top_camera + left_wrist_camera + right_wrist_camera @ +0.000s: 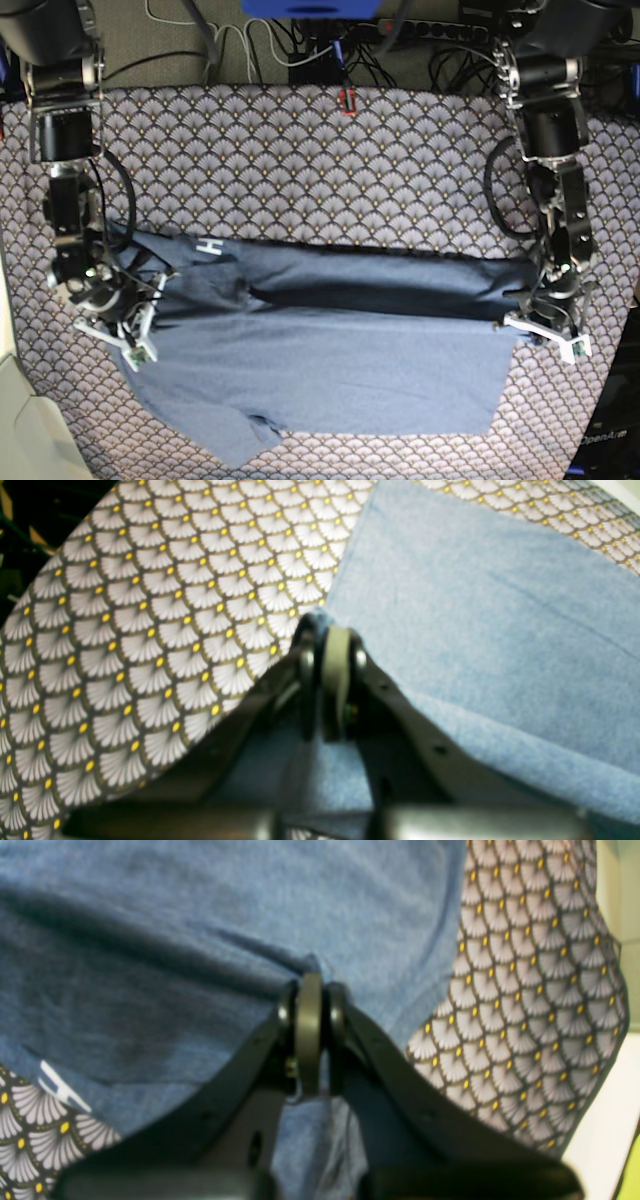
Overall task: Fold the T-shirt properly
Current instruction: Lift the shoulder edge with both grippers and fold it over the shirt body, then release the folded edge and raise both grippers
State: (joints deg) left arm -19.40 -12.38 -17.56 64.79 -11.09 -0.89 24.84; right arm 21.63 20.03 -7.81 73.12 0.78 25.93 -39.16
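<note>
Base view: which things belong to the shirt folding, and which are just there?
Belongs to the job:
- T-shirt, partly folded
- left gripper, shut on the T-shirt's edge
- right gripper, shut on the T-shirt

Just there:
- patterned tablecloth under the T-shirt
- cables beyond the table's far edge
- small red item at the far edge; too small to identify
</note>
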